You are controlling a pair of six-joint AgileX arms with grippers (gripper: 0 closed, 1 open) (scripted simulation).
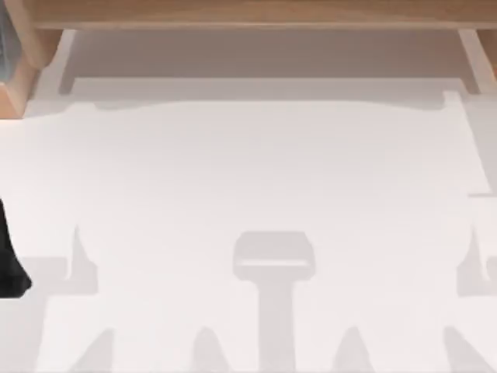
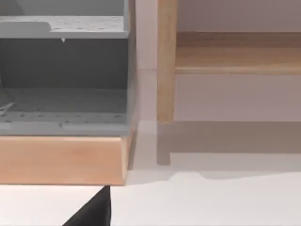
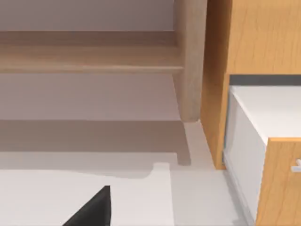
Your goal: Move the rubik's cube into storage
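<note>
The rubik's cube is out of view. A dark part of my left arm (image 1: 9, 260) pokes in at the table's left edge in the top view. In the left wrist view a black piece of my left gripper (image 2: 91, 212) hangs over the white table, facing a grey perforated storage unit (image 2: 63, 106) with a wooden front lip (image 2: 61, 160). In the right wrist view a black piece of my right gripper (image 3: 91, 209) hangs over the table, some way from a wooden cabinet (image 3: 256, 37) with a white pulled-out drawer (image 3: 263, 113).
A wooden shelf (image 1: 248, 12) on legs runs along the back of the white table (image 1: 248, 194). One leg (image 2: 165, 61) stands beside the grey unit, and another leg (image 3: 190, 61) stands beside the cabinet. A wooden corner (image 1: 15, 85) sits at the back left.
</note>
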